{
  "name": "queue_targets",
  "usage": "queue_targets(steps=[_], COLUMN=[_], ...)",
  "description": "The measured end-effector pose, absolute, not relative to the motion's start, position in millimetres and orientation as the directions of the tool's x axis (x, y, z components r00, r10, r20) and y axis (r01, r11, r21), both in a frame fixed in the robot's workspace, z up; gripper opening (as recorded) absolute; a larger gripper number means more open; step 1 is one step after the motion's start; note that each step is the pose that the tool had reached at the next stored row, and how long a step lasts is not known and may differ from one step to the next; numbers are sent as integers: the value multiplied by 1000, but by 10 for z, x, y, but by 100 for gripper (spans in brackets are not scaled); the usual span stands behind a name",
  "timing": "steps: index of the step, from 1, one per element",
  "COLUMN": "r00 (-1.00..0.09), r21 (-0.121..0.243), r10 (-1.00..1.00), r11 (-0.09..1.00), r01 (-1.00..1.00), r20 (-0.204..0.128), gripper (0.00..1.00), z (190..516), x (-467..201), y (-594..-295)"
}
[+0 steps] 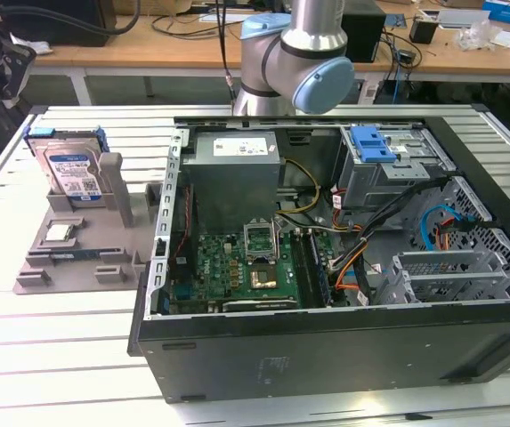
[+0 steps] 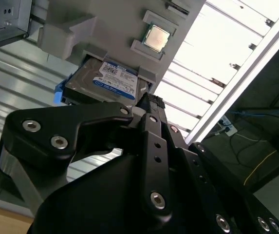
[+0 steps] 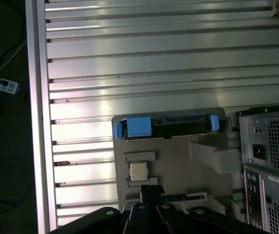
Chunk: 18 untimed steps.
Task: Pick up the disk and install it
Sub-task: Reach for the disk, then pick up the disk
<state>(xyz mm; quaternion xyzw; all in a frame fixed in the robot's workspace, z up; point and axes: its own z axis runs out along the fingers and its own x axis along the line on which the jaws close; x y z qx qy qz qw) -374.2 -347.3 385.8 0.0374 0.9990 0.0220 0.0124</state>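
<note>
While arm (image 1: 301, 62) stands behind open case (image 1: 326, 347) in exterior view, I note disk (image 1: 70, 173) not installed. It stands on edge in slot of grey holder (image 1: 76, 262). Holder sits on table (image 1: 59, 356), just beside case on exterior view's left. Chip (image 1: 59, 233) lies flat on holder, near disk. Both wrist views: gripper (image 2: 151, 103) (image 3: 151, 191) points toward holder, with disk seated in slot beyond its tip. I cannot tell whether gripper is apart or together, nor whether it touches disk.
</note>
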Motion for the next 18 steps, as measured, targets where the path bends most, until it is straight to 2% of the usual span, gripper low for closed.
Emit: queue_targets(steps=[18], r00=[-997], r21=[45], r10=[75], r11=[996], r01=[74], r20=[-23], gripper=[11], z=[3854], x=[-3745], y=[-3467])
